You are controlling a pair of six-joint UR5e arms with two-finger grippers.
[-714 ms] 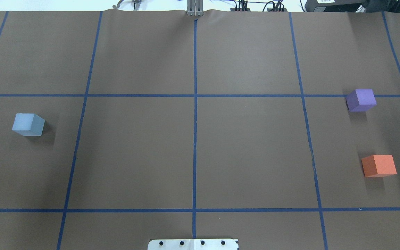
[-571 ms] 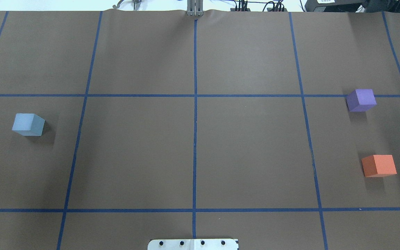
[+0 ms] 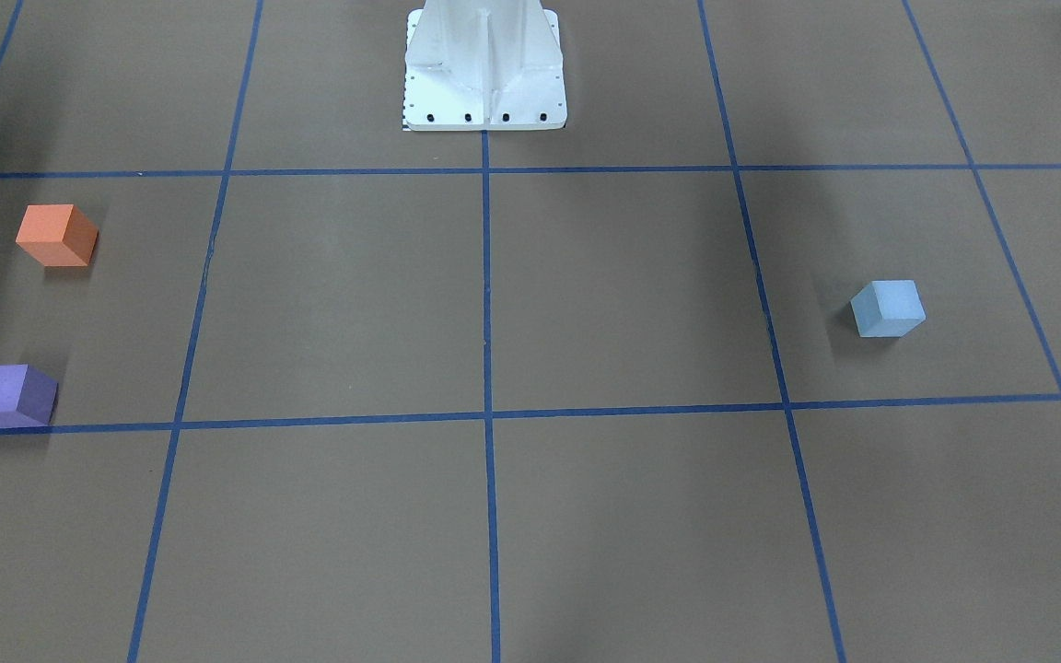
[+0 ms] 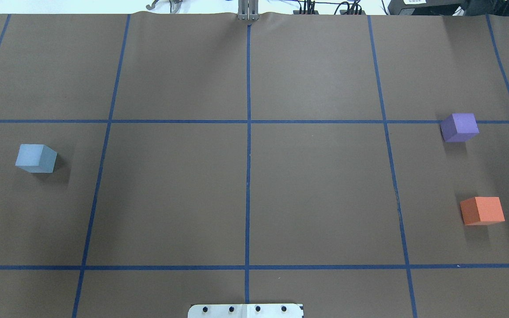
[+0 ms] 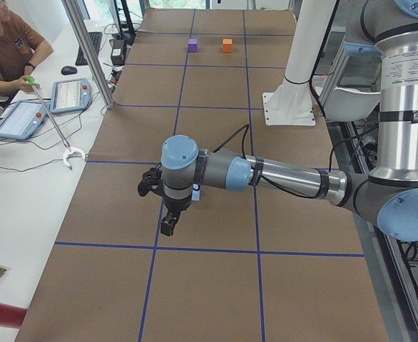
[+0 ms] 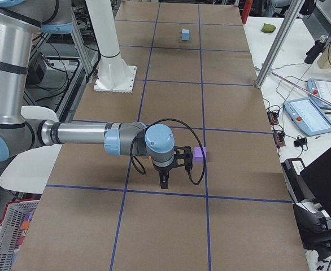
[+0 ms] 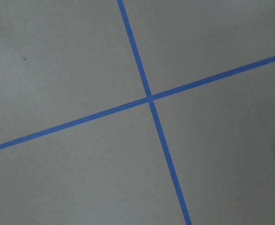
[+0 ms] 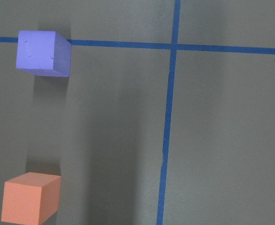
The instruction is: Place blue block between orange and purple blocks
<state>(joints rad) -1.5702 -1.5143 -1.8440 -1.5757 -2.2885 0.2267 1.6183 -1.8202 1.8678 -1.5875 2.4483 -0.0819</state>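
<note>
The light blue block [image 4: 36,158] sits on the left of the table; it also shows in the front view [image 3: 887,308]. The purple block [image 4: 459,127] and the orange block [image 4: 482,210] sit far right, apart, purple farther from the robot base. The right wrist view shows both: purple block [image 8: 43,53], orange block [image 8: 29,199]. My left gripper [image 5: 167,226] hangs above the table near the blue block, seen only in the left side view. My right gripper [image 6: 164,182] hangs beside the purple block [image 6: 200,154], seen only in the right side view. Both are open.
Brown table cover with a blue tape grid [image 4: 248,121]. The white robot base plate [image 4: 245,311] is at the near edge. An operator [image 5: 6,50] sits at a side desk with tablets [image 5: 70,94]. Cables and a laptop lie beside the table [image 6: 323,169].
</note>
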